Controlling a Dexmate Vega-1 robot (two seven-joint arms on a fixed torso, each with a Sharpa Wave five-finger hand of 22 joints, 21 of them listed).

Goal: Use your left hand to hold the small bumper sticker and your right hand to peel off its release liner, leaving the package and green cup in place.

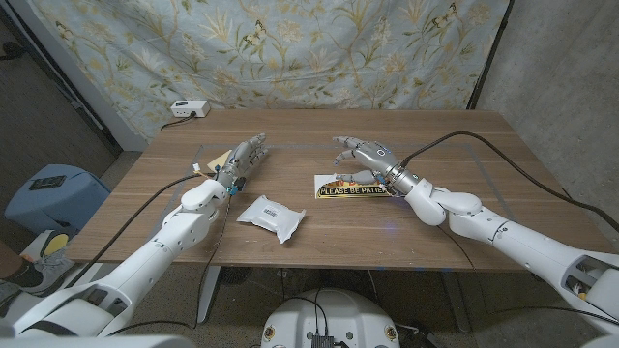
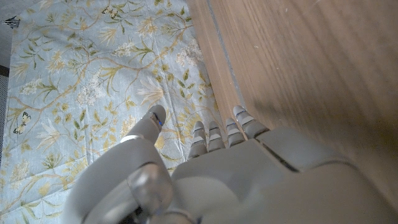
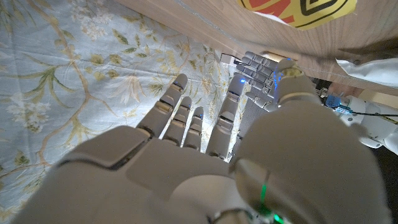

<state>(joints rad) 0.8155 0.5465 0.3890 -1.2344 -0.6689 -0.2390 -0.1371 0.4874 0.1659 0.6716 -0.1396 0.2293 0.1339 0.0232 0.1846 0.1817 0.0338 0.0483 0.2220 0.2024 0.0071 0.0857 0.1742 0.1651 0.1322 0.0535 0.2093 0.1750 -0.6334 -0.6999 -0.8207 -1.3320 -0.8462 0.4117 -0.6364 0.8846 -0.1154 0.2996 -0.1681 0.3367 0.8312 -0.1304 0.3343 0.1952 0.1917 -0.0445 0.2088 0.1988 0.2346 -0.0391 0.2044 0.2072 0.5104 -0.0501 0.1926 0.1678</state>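
The small bumper sticker [image 1: 353,187], black with yellow lettering, lies flat on the wooden table [image 1: 464,145] right of centre. One red and yellow corner of the sticker [image 3: 298,11] shows in the right wrist view. My right hand [image 1: 365,155] hovers over its far edge with fingers spread and nothing in them; the same hand [image 3: 205,155] shows in its own wrist view. My left hand [image 1: 242,160] stands to the left of the sticker, apart from it, fingers stretched out and holding nothing. The left hand [image 2: 217,168] also shows mostly against the floral curtain in its own wrist view. The white package [image 1: 272,216] lies near the front edge.
A white box [image 1: 190,108] with a cable sits on the table's far left corner. A blue bin [image 1: 53,189] stands on the floor to the left. Cables run along both arms. A floral curtain [image 1: 290,48] hangs behind the table.
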